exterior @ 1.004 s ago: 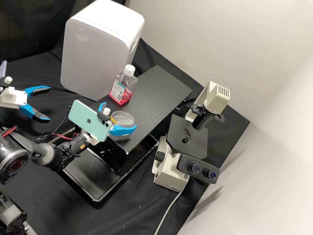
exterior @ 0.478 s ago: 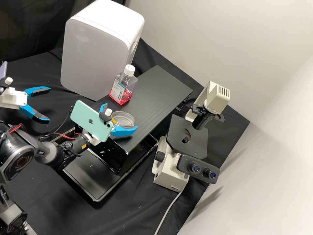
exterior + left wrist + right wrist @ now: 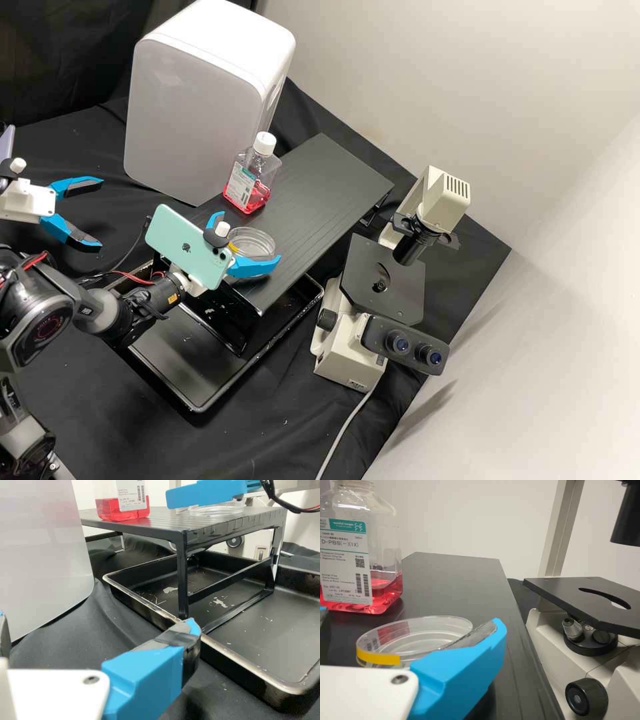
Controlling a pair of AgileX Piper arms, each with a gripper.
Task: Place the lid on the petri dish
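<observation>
A clear petri dish (image 3: 251, 243) with a yellow tape strip stands on the near end of the black raised shelf (image 3: 320, 187). Its clear lid (image 3: 472, 635) lies tilted over it, one edge leaning on a blue finger (image 3: 460, 672). My right gripper (image 3: 247, 237) is open around the dish, one finger on each side, and the other fingertip stands a little apart from the rim. The dish (image 3: 412, 637) sits close in front in the right wrist view. My left gripper (image 3: 100, 211) hangs open and holds nothing, off to the left above the black cloth, well away from the shelf.
A flask of pink liquid (image 3: 250, 177) stands farther back on the shelf. Behind it is a white box-shaped device (image 3: 200, 93). A black tray (image 3: 200, 360) lies under the shelf, and a microscope (image 3: 393, 287) stands to its right. A wall closes off the right side.
The right arm has shifted slightly and its far finger has come a little nearer the dish. The dish and the left gripper have stayed put.
</observation>
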